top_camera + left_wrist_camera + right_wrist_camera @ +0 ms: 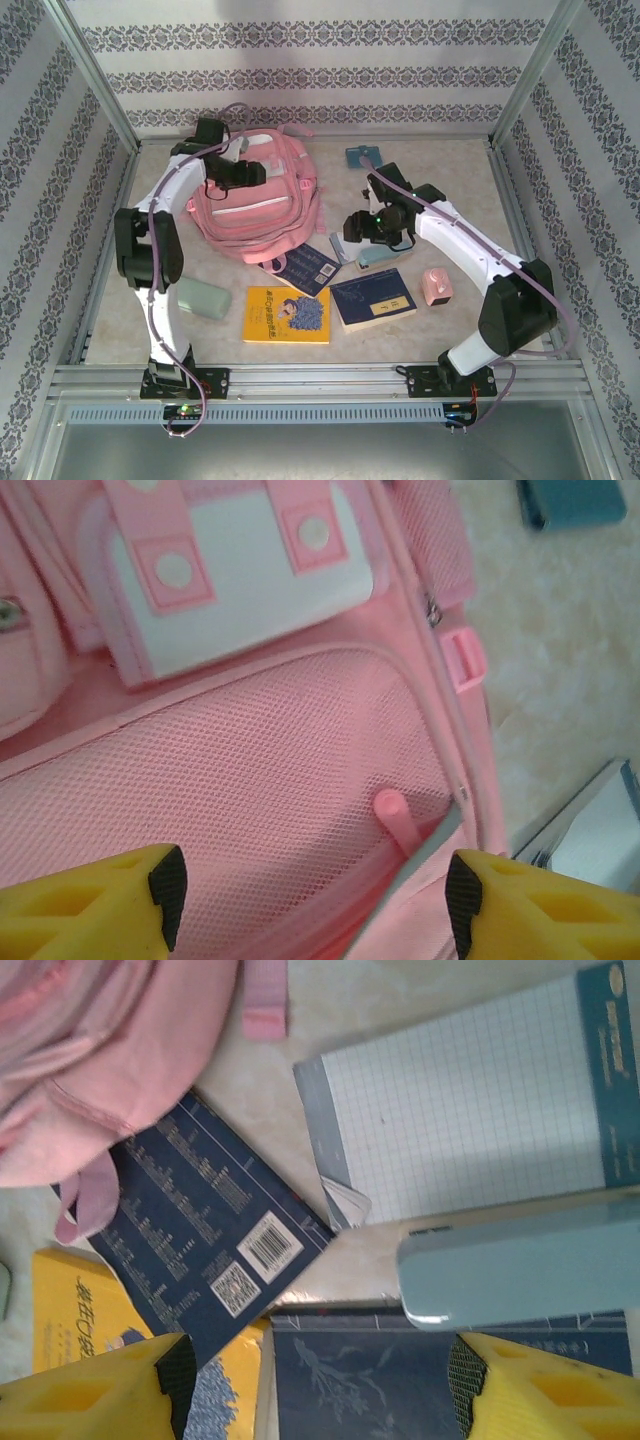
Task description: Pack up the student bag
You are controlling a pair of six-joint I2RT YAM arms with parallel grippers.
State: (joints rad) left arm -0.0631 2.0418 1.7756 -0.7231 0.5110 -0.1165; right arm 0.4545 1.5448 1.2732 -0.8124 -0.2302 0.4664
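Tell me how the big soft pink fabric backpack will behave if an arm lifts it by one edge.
Likely floppy: the pink fabric backpack lies slumped and creased, so it should sag rather than hold shape. Probably light for its size, since it looks fairly flat. Its woven mesh panel should resist slipping.

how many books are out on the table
4: yellow book front centre; dark blue book right of it; navy book partly under the student bag; grid notepad by the teal case. The bag may hide more.
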